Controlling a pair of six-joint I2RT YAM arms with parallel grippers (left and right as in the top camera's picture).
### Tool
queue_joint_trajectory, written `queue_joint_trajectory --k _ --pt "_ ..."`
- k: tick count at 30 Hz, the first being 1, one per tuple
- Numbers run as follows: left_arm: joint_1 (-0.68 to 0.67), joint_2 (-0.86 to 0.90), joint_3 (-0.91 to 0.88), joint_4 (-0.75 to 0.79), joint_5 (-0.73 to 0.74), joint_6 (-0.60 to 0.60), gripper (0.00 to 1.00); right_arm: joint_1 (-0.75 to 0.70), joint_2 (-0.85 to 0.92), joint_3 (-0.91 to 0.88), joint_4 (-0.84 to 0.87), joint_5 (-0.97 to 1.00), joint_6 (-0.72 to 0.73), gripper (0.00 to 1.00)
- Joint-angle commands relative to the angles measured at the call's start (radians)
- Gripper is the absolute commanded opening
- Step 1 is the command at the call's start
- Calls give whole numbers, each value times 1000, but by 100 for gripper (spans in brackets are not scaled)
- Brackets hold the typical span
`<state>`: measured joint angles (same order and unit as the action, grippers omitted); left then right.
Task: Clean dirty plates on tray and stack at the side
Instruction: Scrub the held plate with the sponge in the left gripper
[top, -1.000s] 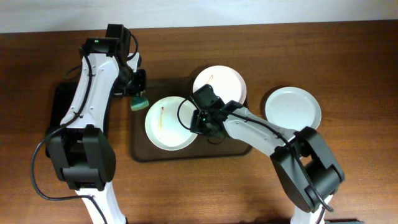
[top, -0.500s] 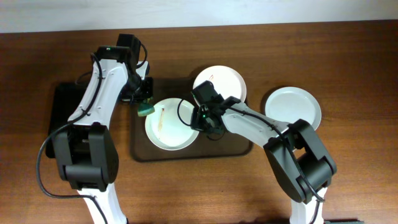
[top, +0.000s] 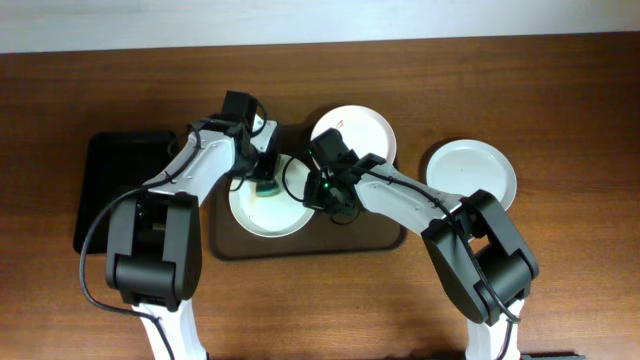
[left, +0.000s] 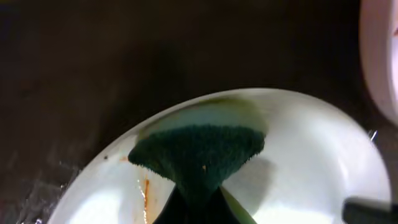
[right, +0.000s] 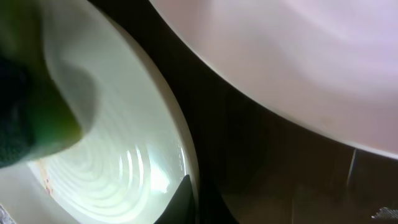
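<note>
Overhead, tray (top: 350, 240) lengthwise left to right

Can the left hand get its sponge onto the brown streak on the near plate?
Probably yes: the left hand holds the sponge on that plate, and the streak lies bare right beside it, nothing between.

The overhead view is bright, even and sharp, with soft shadows on the worktop (top: 560, 300). The left wrist view is dim, its upper half nearly black, and the sponge (left: 198, 152) is soft-edged. The right wrist view is blurred; the upper-right plate (right: 298, 56) washes out, and the lower-left plate (right: 130, 180) shows ringed glare.
</note>
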<state>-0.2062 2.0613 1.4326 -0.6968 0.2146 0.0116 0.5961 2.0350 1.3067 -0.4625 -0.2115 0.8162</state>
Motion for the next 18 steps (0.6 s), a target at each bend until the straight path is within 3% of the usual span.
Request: queue_joint_trajectory --k 1,5,8,11,13,14,15,18 --pt "6 -12 8 3 -93 -51 1 -2 31 6 -8 -6 3 4" --pt "7 7 7 -47 -159 -35 1 -2 31 6 -8 -6 3 4" --pt "7 8 8 -208 -125 -14 1 -2 31 6 -7 -14 3 4" --pt "8 8 12 -352 100 138 0 -2 31 6 -4 -14 0 4" --pt "3 8 11 -343 167 293 0 -2 31 6 -4 -14 0 4" --pt "-6 9 4 -295 139 301 1 -2 31 6 -5 -14 0 4" --pt "-11 12 -13 -217 102 288 0 -2 31 6 -5 -14 0 4" --pt "-13 56 -74 -53 -254 -23 1 -3 31 6 -5 -14 0 4"
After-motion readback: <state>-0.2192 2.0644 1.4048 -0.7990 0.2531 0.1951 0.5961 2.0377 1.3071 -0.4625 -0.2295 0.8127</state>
